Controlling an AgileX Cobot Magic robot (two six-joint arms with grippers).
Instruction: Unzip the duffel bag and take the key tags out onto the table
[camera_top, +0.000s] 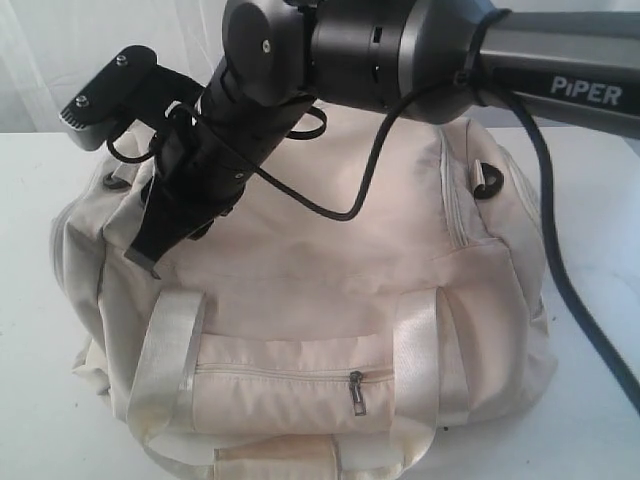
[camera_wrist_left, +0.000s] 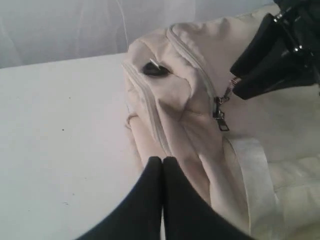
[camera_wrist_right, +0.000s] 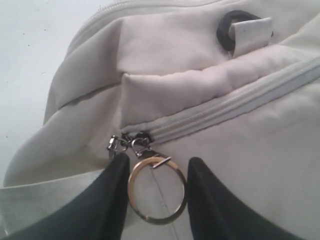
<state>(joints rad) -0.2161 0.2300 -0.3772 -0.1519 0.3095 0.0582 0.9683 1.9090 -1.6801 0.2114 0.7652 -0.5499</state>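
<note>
The cream duffel bag (camera_top: 330, 270) lies on the white table (camera_top: 30, 200) with its top zip (camera_wrist_right: 230, 107) shut. My right arm reaches across to the bag's left end. The right gripper (camera_wrist_right: 159, 162) is closed on a gold pull ring (camera_wrist_right: 164, 220) hanging from the zip sliders (camera_wrist_right: 142, 142). Both fingers touch the ring's edge. The left wrist view shows this gripper (camera_wrist_left: 270, 65) just above the zip pull (camera_wrist_left: 220, 117). My left gripper (camera_wrist_left: 162, 160) is shut on nothing, high beside the bag's end. The key tags are hidden.
A black strap ring (camera_wrist_right: 232, 25) sits on the bag's end above the zip. Satin handles (camera_top: 165, 350) and a shut front pocket zip (camera_top: 356, 390) face the exterior camera. A black cable (camera_top: 560, 250) trails from the right arm over the bag. Bare table (camera_wrist_left: 60, 140) lies beside the bag.
</note>
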